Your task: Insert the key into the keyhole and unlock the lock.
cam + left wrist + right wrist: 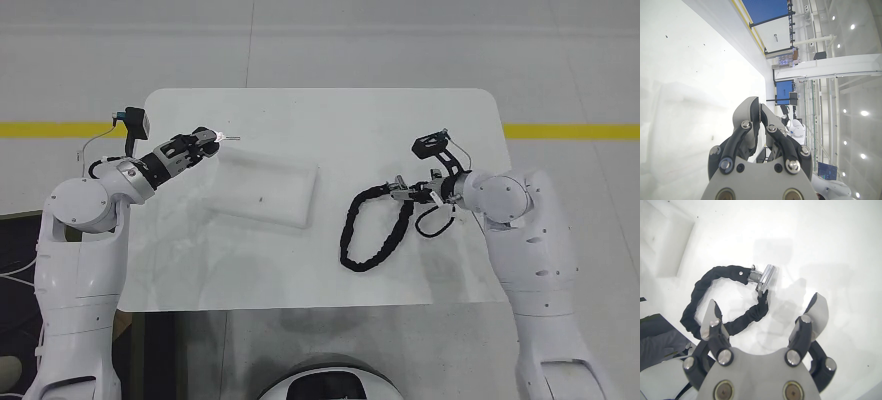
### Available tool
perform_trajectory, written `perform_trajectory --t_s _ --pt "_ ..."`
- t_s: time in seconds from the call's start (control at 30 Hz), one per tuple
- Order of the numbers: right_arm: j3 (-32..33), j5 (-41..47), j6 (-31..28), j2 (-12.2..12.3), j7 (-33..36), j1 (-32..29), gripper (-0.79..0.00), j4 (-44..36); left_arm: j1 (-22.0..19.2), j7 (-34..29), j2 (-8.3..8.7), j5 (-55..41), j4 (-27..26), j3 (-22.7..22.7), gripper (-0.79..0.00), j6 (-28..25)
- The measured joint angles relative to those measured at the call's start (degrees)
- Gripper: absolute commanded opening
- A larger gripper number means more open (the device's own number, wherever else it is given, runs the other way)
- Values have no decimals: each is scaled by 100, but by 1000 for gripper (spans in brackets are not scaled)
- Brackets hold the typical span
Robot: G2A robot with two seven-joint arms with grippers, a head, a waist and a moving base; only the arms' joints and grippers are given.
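Two roles we split: left claw (pixel 760 107) pinched, seemingly, the key (pixel 229 137); right claw (pixel 764 300) gaped empty to steady the chain lock (pixel 767 276).

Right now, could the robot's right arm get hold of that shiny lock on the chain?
Probably yes. The right tool is open and close to the lock, facing it, with nothing lying between them. The black chain curls away to one side, so the way looks free.
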Motion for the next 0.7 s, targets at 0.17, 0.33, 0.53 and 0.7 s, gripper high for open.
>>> perform_trajectory --t_s 0.17,0.33,0.53,0.7 --pt "-423 -673 210 -6 -267 -89 -425 -112 0 0 0 0 0 0 -785 0" --pt "-592 -1036 497 -21 -374 -68 -489 9 0 0 0 0 0 0 -785 0" --pt "-641 -985 564 -34 -292 20 -785 145 0 0 0 0 0 0 -785 0" --pt "-558 -944 692 -30 -318 85 -785 177 0 0 0 0 0 0 -785 0"
